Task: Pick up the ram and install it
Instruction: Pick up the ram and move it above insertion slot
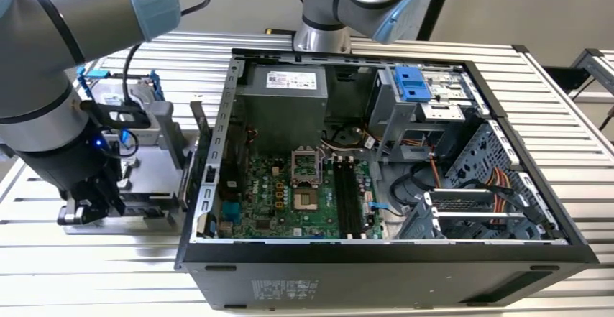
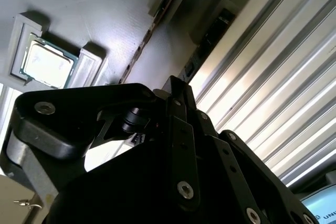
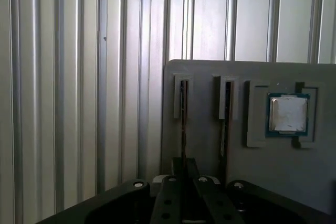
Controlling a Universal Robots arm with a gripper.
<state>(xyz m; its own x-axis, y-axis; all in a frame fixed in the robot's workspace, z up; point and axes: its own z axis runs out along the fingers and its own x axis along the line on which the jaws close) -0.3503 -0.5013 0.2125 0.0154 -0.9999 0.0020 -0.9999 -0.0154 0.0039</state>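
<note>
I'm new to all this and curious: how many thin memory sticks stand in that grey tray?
2. One ram stick stands edge-on right by the gripper; the other stands between it and the square silver chip. The gripper may hide more.

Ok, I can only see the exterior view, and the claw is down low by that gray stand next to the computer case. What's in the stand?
Observer: In the first wrist view the gray stand has two narrow slots side by side. The first ram stick stands on edge in one, and the second ram stick in the other.
Operator: Is there anything else in it?
Observer: Yes, a small square CPU chip lies flat in its own pocket beside the slots.
Operator: Which stick is the claw at?
Observer: The claw lines up with the first ram stick, the one farther from the CPU chip.
</note>
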